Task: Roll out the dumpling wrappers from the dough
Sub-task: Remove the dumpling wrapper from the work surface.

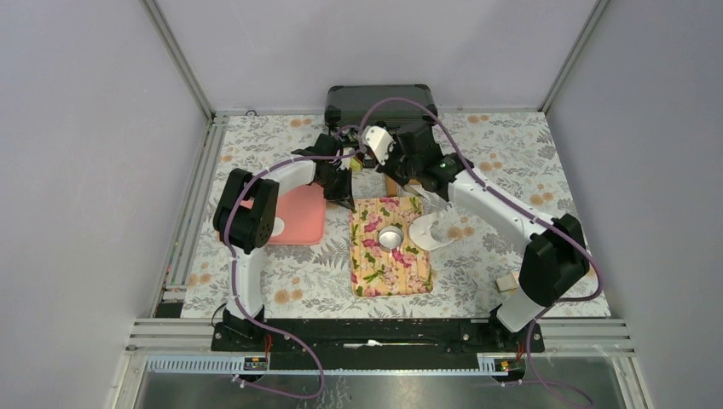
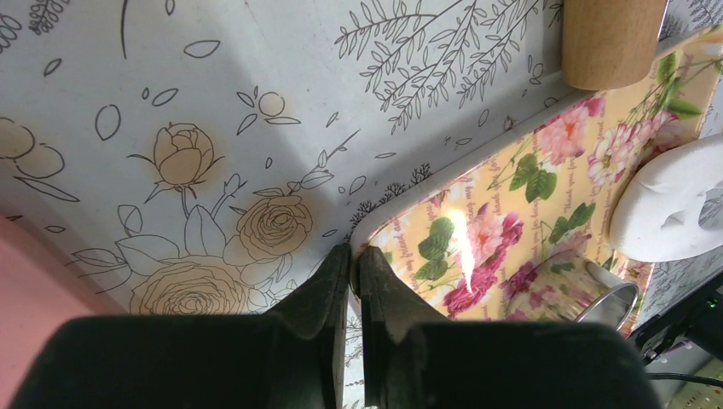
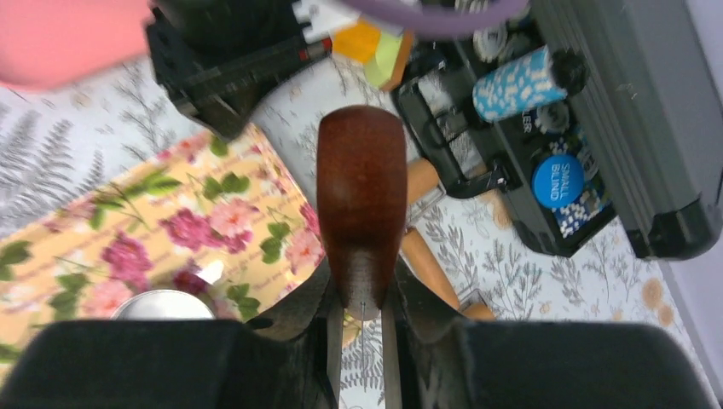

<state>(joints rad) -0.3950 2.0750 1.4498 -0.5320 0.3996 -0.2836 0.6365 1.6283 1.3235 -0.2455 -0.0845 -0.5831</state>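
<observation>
Dough (image 1: 429, 232), a flattish white lump, straddles the right edge of the flowered board (image 1: 375, 277), partly on the desk (image 1: 281, 294). My right tool (image 3: 362, 302) pinches a dark wooden scraper or knife handle (image 3: 361, 187), as I judge it, up at the board's 12 o'clock edge. The dough sits at about 5 o'clock from it, toward my base. The handle's long axis runs straight out from my tips. My left tool (image 2: 351, 251) is pressed together on the rim at the board's 11 o'clock corner, so my right arm is nearer.
</observation>
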